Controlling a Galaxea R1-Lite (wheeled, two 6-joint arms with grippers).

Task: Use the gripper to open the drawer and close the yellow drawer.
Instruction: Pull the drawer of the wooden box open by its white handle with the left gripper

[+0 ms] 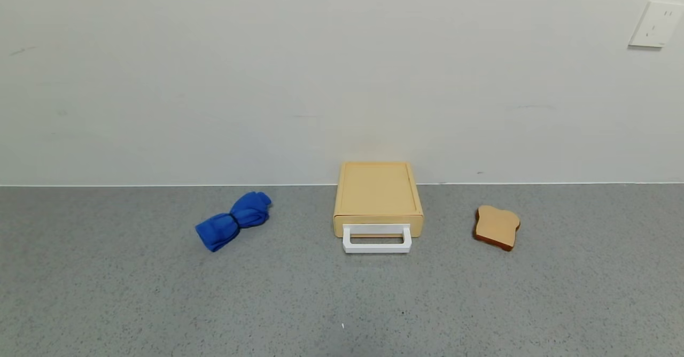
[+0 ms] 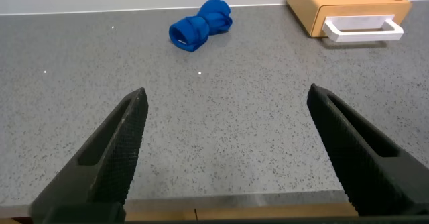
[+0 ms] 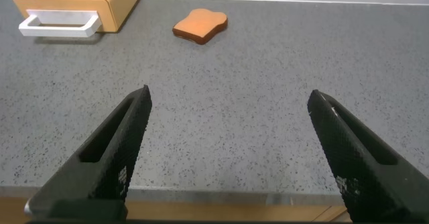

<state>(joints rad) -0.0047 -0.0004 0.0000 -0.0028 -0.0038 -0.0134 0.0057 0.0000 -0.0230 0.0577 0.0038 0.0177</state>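
Both arms are held raised at the near edge of the speckled grey bench (image 1: 107, 293), outside the head view and seen only through their own wrist cameras. The left gripper (image 2: 224, 153) has its two black, wedge-shaped jaws spread wide, hovering above bare bench surface and gripping nothing; the right gripper (image 3: 228, 153) shows the same pose, jaws wide apart and empty. The shallow pale-yellow drawer (image 1: 378, 231) with its white rectangular loop handle (image 1: 377, 239) sits pushed into the small flat pale-yellow box (image 1: 378, 191), which stands at the back of the bench against the white wall (image 1: 320, 68), roughly midway between the two arms. The handle projects from the box front toward the robot. The drawer lies well apart from both sets of jaws, ahead of each and toward the centre. A rolled, bright-blue cloth bundle (image 1: 233, 220) lies on the bench to the left of the box, and a tan toast-shaped slice (image 1: 497, 227) lies flat to its right. A white wall socket (image 1: 655, 23) is mounted high on the wall at the right.
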